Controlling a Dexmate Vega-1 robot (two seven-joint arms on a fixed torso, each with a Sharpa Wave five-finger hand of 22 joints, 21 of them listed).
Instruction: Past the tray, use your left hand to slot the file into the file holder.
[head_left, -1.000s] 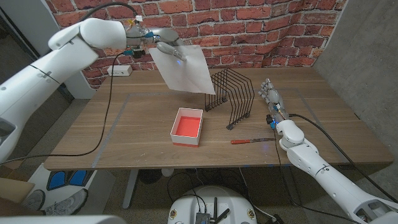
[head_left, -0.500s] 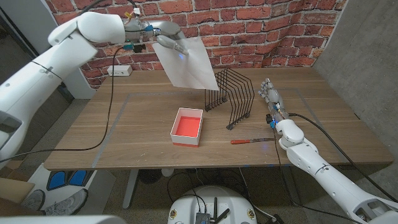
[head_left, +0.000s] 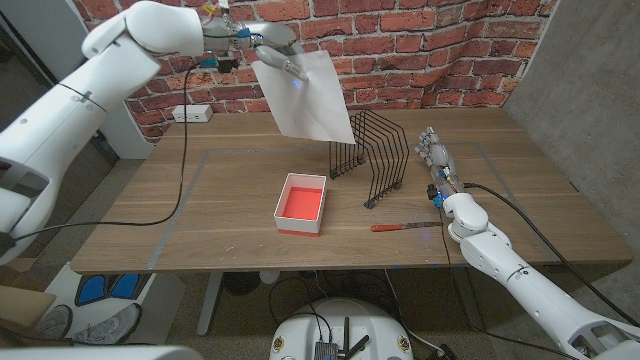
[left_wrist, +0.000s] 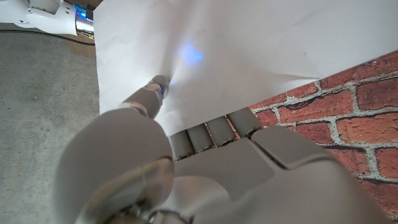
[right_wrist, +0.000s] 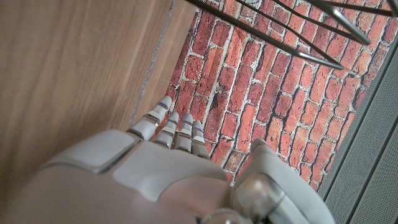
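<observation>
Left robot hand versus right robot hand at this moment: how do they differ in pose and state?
The left robot hand is raised above the table's far side; the right robot hand sits low beside the file holder. The left robot hand pinches the white file, which hangs tilted over the holder; the right robot hand holds nothing, its fingers straight and close together. Both are white and grey.

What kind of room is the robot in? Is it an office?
Probably a robot test room dressed like an office. There is a wooden table before a brick wall, with a black wire file holder on it, and the left hand holds up a white file.
</observation>
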